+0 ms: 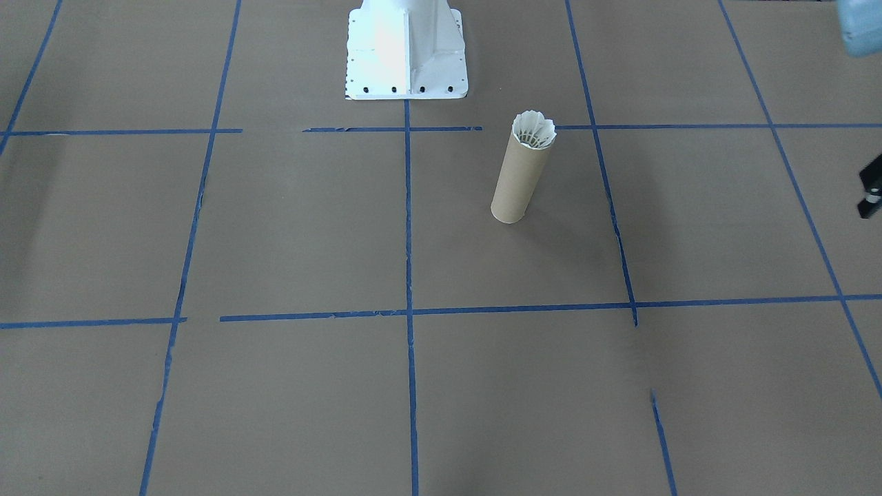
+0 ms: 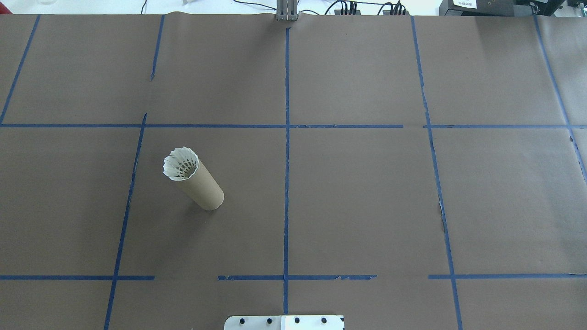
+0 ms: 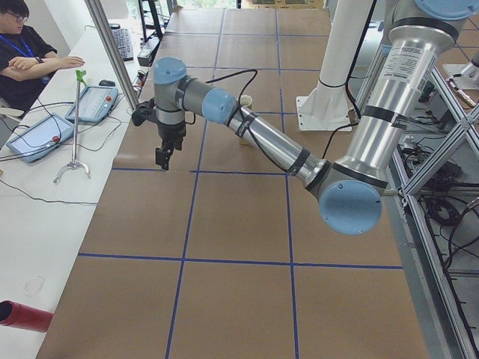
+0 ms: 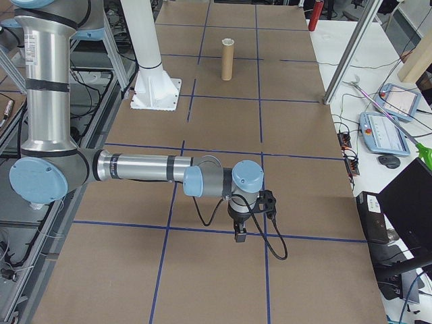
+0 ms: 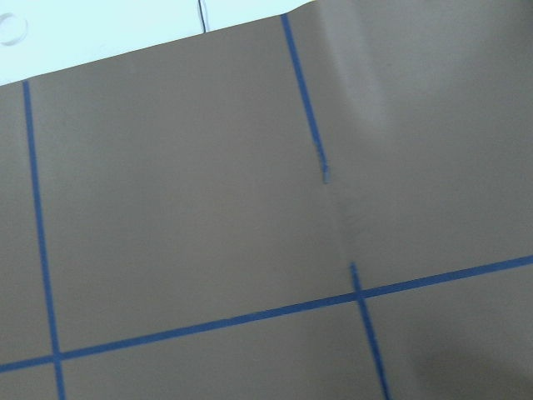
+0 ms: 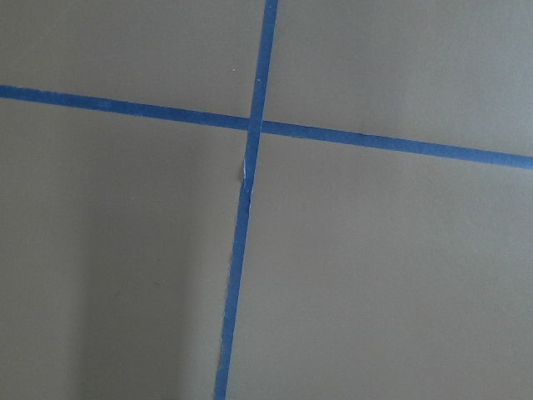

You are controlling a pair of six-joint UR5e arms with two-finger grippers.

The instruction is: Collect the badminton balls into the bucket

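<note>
The brown cardboard tube [image 1: 520, 180] [image 2: 204, 190] stands upright on the paper-covered table, left of centre in the overhead view. The white feather shuttlecock [image 1: 534, 129] [image 2: 181, 163] sits in its open top, skirt up and flaring over the rim; its cork is hidden inside. In the exterior left view my left gripper [image 3: 163, 157] hangs fingers-down over the table's far side, well away from the tube. My right gripper [image 4: 239, 235] hangs low over the table's other end, far from the tube [image 4: 228, 61]. I cannot tell whether either gripper is open or shut. Both wrist views show only brown paper and blue tape, but for a strip of white bench in the left one.
A white post stands at the table's robot-side edge. A person [image 3: 22, 52] sits at the side bench, where teach pendants [image 3: 41, 136], a grabber tool [image 3: 75, 127] and a red cylinder [image 3: 26, 315] lie. Blue tape lines grid the paper.
</note>
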